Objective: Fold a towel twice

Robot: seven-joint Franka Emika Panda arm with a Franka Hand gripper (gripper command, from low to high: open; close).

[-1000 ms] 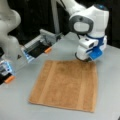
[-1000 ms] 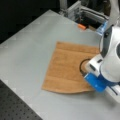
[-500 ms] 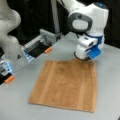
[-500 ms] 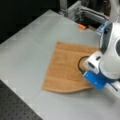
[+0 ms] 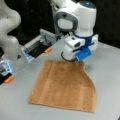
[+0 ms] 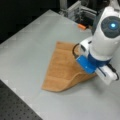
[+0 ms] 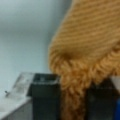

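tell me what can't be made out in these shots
- Gripper fingertips: in both front views the arm's own body hides them; only the wrist view shows them pinching the towel.
- Towel corner in a front view: tucked under the gripper.
- Towel's underside where it lifts: in shadow.
- Equipment at a front view's left: another robot arm, partly out of frame.

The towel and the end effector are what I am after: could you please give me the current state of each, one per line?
towel: mostly flat on the table, unfolded, one corner pinched and lifted so that edge curls up, as in a front view.
end effector: shut on the towel corner, cloth bunched between its fingers, raised well above the table.
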